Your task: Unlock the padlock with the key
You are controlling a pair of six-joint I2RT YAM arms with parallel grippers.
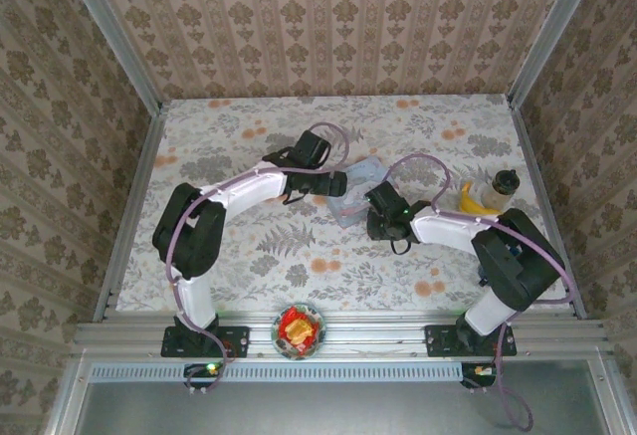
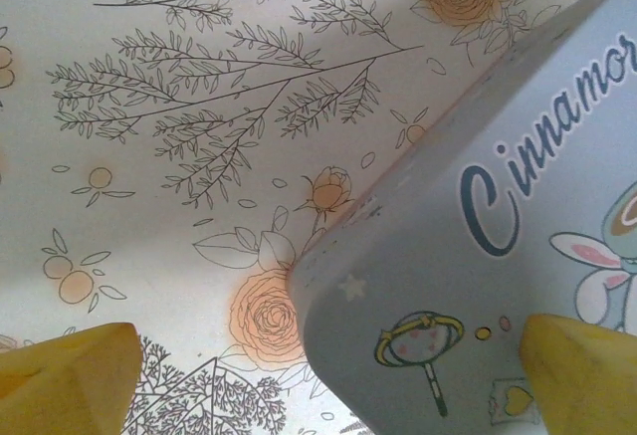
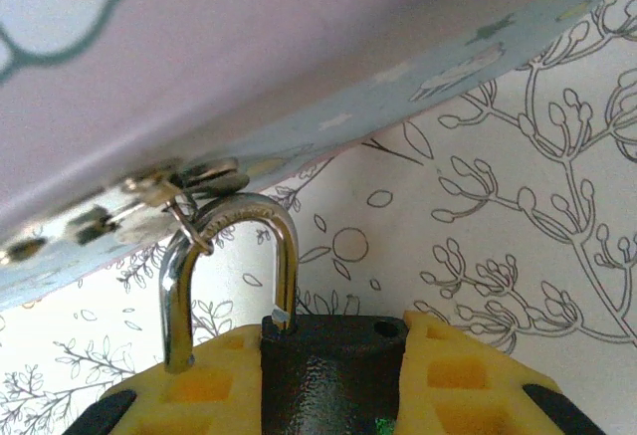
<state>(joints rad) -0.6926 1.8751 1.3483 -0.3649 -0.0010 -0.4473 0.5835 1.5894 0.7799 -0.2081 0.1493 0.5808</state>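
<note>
Snugly between the right jaws, padlock (image 3: 333, 365)

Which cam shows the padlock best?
Right wrist: the padlock close up, dark body clamped in the right hand, shackle hooked to the latch of the tin. Top external: too small to make out, somewhere at that hand.

Pale blue cartoon-printed tin (image 1: 358, 184) is seen at mid-table on floral tablecloth (image 1: 299, 256); "Cinnamor" lettering is read on its lid in the left wrist view (image 2: 478, 276). Banana (image 1: 465, 199) and small dark-capped bottle (image 1: 496, 188) are placed side by side at right. Bowl (image 1: 280, 324) with red-yellow contents is set at near edge. Patterned wallpaper (image 1: 328, 27) is seen behind.
</note>
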